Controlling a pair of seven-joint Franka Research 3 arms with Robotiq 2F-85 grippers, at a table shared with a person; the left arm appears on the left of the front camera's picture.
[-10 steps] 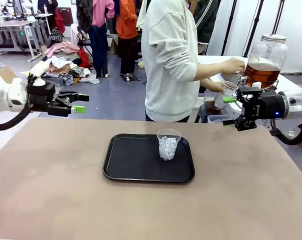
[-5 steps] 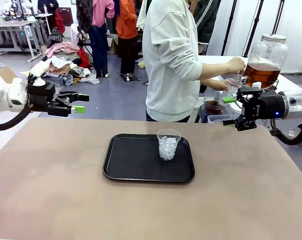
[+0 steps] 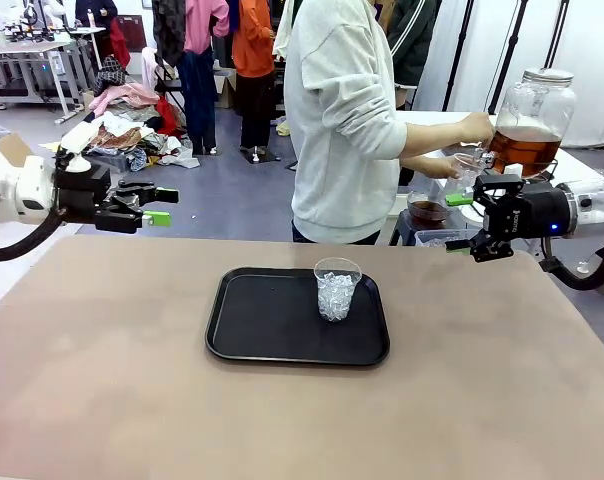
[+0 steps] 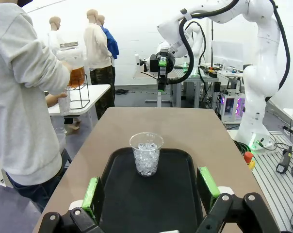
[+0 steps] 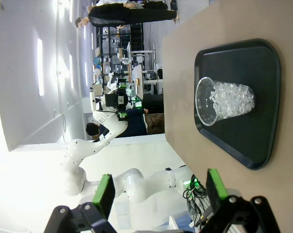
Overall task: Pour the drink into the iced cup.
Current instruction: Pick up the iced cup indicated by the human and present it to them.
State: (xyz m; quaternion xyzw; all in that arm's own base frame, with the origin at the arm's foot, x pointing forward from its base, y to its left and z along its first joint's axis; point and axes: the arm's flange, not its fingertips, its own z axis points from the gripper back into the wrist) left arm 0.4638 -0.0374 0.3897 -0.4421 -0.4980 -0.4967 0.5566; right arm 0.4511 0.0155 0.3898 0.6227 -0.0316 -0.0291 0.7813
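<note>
The iced cup (image 3: 337, 288), clear plastic and full of ice, stands upright on a black tray (image 3: 272, 330) at mid-table. The drink (image 3: 522, 150) is amber liquid in a large lidded glass jar on a side table at the far right. A person's hands hold a small clear cup (image 3: 466, 168) at the jar's tap. My left gripper (image 3: 154, 206) hovers open off the table's left far corner. My right gripper (image 3: 463, 221) hovers open at the right far edge. The left wrist view looks past open green pads (image 4: 92, 195) at the cup (image 4: 146, 154). The cup (image 5: 224, 101) lies sideways in the right wrist view.
The person (image 3: 347, 120) stands between the table's far edge and the jar. A cup of brown liquid (image 3: 427, 209) sits low beside the side table. Bare tan tabletop (image 3: 132, 380) surrounds the tray on all sides.
The person's hand has lifted the small clear cup closer to the jar's tap. Both arms and the iced cup stay where they were.
</note>
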